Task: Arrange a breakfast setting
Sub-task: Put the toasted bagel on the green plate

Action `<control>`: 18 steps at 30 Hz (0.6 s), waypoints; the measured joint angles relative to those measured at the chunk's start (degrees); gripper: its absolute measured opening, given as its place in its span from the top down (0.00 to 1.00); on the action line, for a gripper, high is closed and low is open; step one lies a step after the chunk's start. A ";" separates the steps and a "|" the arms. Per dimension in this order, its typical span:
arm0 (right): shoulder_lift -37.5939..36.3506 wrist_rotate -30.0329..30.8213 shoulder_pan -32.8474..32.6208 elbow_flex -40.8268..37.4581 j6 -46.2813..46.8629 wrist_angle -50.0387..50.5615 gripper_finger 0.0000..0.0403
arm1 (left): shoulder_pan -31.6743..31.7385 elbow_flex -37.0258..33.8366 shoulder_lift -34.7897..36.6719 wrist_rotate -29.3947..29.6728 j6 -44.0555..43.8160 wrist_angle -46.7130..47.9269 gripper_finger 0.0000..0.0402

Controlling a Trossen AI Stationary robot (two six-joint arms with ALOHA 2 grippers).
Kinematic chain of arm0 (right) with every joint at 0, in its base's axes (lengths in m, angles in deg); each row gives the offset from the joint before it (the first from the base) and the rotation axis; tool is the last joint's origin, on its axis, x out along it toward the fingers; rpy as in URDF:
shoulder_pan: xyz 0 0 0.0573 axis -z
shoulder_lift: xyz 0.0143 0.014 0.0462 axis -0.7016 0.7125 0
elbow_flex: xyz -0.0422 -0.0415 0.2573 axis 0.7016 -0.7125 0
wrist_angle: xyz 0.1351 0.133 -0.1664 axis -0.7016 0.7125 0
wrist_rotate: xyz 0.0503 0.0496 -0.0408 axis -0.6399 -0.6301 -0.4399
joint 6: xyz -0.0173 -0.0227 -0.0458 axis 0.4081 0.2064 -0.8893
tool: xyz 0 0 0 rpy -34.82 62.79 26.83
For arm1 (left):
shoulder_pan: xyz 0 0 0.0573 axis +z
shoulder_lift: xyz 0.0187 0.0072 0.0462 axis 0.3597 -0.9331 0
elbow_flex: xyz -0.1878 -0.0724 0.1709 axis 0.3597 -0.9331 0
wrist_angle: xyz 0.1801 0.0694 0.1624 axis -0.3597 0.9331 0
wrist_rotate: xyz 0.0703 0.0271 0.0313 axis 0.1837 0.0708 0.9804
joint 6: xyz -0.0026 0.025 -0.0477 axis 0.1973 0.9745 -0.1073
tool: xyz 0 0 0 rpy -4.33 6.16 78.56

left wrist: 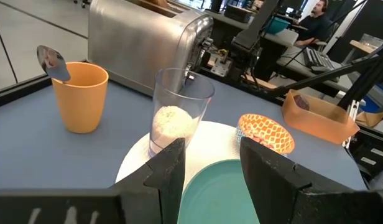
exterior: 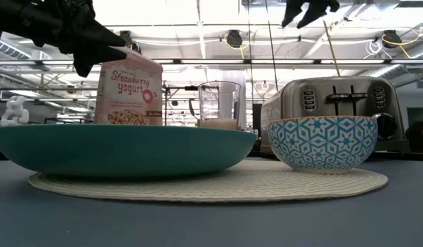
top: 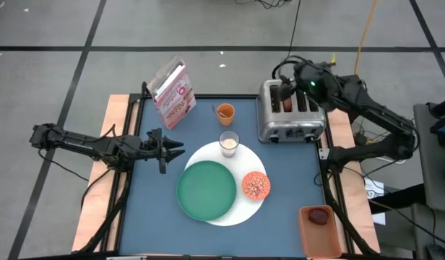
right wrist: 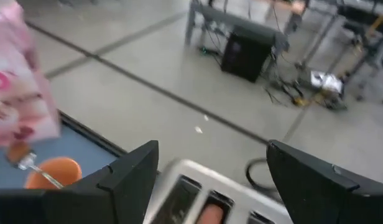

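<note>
While the right tool point(top: 289, 81) hangs spread and empty over the silver toaster point(top: 291, 115) holding the brown bagel point(right wrist: 210, 215), a skewed descent could jam it. Left tool point(top: 173, 146) waits parted beside the green round plate point(top: 206, 189).

Overhead, table-level, 2 wrist cams; toaster point(top: 291, 110) in all.
</note>
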 joint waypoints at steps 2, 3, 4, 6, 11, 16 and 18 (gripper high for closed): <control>2.44 -1.95 1.66 2.66 0.91 4.26 0.28 | 0.00 0.00 0.00 0.00 0.00 0.02 0.60; 3.61 -3.63 2.55 3.67 1.66 6.22 0.28 | 0.00 0.00 0.00 0.00 0.00 0.02 0.60; 4.73 -5.59 3.36 4.48 2.28 7.90 0.28 | 0.00 0.00 0.00 0.00 0.00 0.02 0.60; 6.74 -9.88 5.01 5.42 3.09 10.58 0.28 | 0.00 0.00 0.00 0.00 0.00 0.02 0.60; 11.00 -14.98 8.31 5.69 3.20 16.07 0.28 | 0.00 0.00 0.00 0.00 0.00 0.08 0.60; 14.46 -14.92 10.51 5.69 3.19 19.93 0.28 | 0.00 0.00 0.00 0.00 0.01 0.11 0.60; 15.59 -14.91 11.14 5.69 3.20 20.32 0.28 | 0.00 0.00 0.00 0.00 0.02 0.15 0.60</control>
